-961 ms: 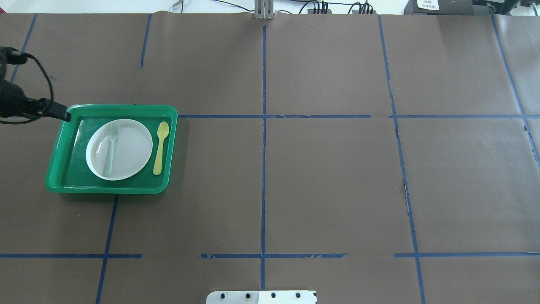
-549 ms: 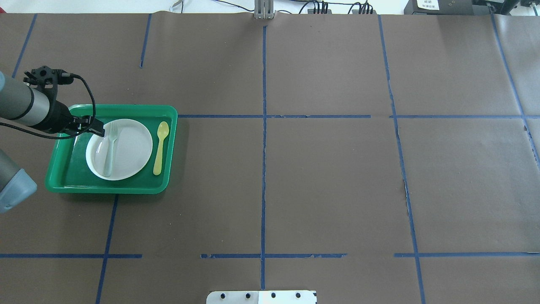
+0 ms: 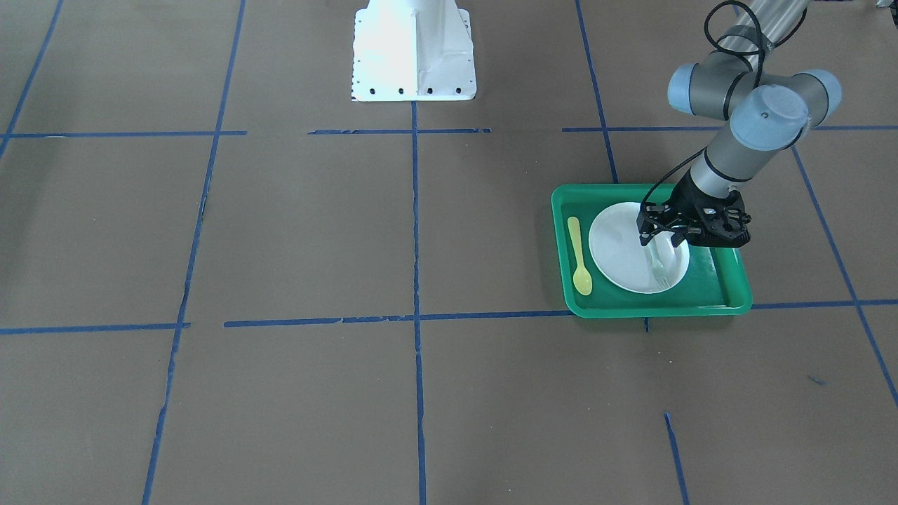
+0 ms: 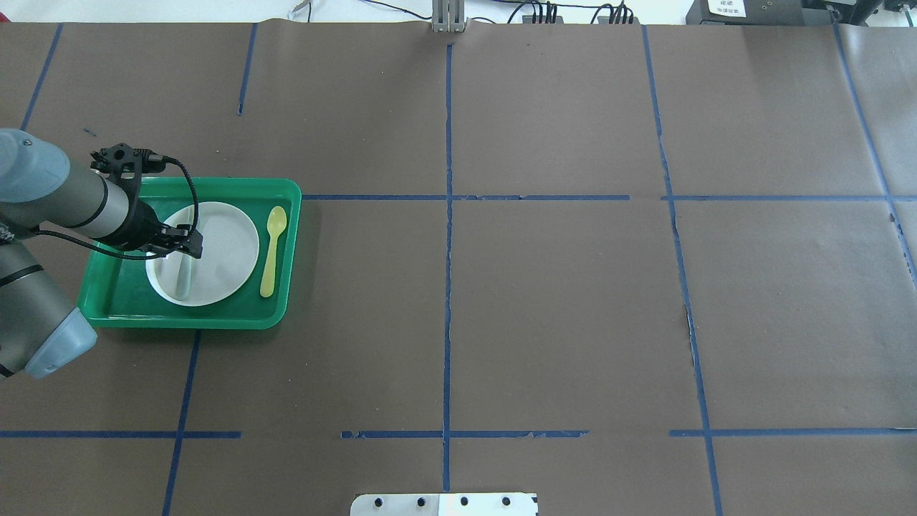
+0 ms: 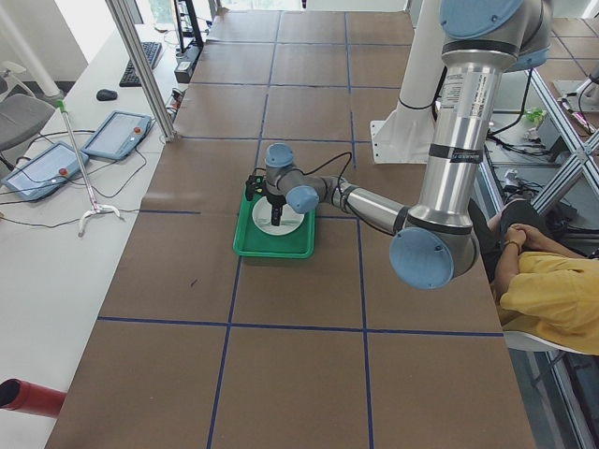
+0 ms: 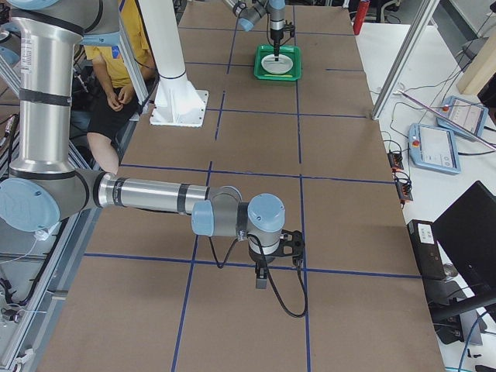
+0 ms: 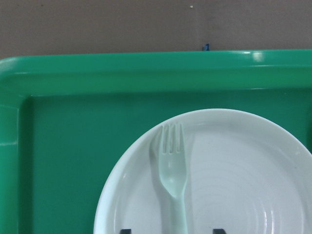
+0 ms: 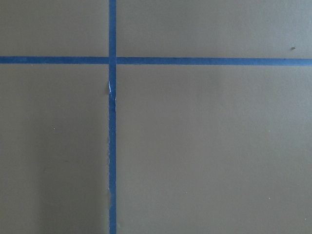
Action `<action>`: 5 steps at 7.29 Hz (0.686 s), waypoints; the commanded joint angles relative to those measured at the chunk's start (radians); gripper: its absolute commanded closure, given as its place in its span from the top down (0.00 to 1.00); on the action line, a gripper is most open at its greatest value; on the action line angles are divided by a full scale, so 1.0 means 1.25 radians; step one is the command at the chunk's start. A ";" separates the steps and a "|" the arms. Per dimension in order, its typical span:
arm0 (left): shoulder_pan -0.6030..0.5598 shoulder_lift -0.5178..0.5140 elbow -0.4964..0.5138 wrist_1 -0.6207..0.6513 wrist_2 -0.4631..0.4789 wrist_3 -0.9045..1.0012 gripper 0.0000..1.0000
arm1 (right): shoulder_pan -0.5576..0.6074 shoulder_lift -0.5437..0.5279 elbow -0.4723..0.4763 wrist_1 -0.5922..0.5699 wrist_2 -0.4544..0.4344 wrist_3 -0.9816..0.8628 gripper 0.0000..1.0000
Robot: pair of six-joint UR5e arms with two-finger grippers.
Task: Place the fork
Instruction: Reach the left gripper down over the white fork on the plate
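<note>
The pale grey-green fork [image 4: 183, 281] lies flat on the left part of a white plate [image 4: 226, 251] inside a green tray [image 4: 215, 188]. It also shows in the front view [image 3: 658, 270] and the left wrist view [image 7: 173, 170], tines toward the tray's rim away from the robot base. My left gripper [image 4: 188, 247] hangs over the fork's handle, open, its fingertips [image 7: 126, 230] on either side of the handle; I cannot tell whether they touch the plate. My right gripper [image 6: 262, 280] shows only in the right side view, low over bare table, and I cannot tell whether it is open or shut.
A yellow spoon [image 4: 272, 251] lies in the tray to the right of the plate. The white robot base [image 3: 414, 49] stands at the table's near middle. Brown paper with blue tape lines covers the table. A seated person [image 5: 552, 290] is beside the table.
My left arm has swung in from the tray's left edge to over the plate and now stands above the fork's handle. The fork, plate and spoon have not moved.
</note>
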 commanded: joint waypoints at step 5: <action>0.010 -0.005 0.027 0.001 0.010 -0.004 0.43 | 0.000 0.000 0.000 0.000 0.000 0.000 1.00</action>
